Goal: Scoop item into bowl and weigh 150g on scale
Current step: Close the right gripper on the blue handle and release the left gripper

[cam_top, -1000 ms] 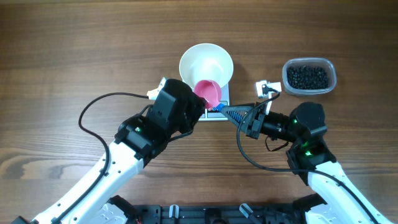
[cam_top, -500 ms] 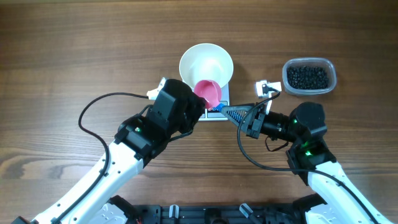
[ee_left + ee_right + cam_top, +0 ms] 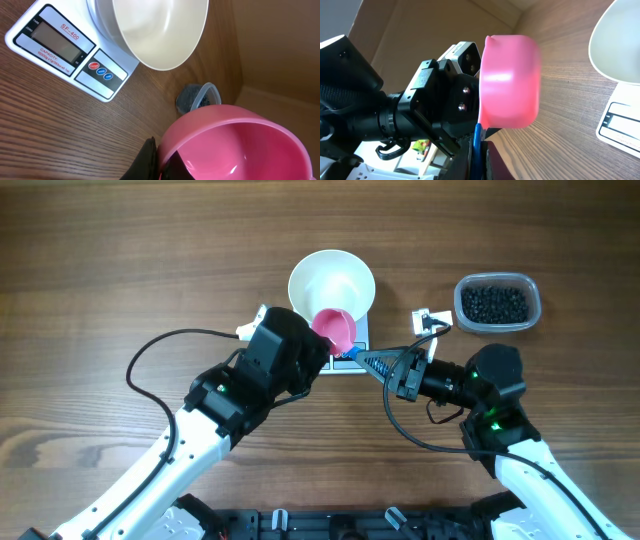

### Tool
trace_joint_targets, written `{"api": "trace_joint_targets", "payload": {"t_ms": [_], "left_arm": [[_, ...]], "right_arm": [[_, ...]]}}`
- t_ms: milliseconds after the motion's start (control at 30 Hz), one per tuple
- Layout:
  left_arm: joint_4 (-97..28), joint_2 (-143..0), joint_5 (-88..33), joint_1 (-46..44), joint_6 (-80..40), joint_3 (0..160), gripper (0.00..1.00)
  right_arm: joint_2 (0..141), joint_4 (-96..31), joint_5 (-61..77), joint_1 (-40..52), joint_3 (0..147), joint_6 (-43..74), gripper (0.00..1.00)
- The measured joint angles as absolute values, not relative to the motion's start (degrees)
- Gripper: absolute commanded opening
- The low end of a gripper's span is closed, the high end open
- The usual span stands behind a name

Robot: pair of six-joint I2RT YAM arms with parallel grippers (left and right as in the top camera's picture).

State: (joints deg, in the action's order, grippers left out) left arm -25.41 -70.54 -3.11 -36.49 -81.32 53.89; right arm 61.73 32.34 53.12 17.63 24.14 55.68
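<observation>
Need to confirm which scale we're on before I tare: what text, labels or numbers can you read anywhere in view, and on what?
"SF-400" in red, on the scale face above its display.
"CAPACITY" under the display; the figures after it are too small to read.
Labels beside the display and on the three buttons: too small to read.
Display: blank, no digits.

A robotics lab station: two cabled robot arms (image 3: 200, 420) fixed at a wood-grain desk (image 3: 100, 260), plain brown board walls (image 3: 280, 45) around, and a digital scale (image 3: 55, 40) on it.
</observation>
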Motion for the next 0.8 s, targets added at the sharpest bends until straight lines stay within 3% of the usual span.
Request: {"api": "trace_joint_targets", "payload": {"t_ms": [500,800], "left_arm": [[-25.3,-70.5,-2.1,-36.8,-81.3,53.9,0.04],[-25.3,-70.5,-1.2,-36.9,-82.4,53.9,0.04]], "right_arm": [[61.7,32.5,53.9,17.6,24.1,57.6,0.18],[61.7,32.6,55.5,17.6,24.1,58.3,0.20]]}}
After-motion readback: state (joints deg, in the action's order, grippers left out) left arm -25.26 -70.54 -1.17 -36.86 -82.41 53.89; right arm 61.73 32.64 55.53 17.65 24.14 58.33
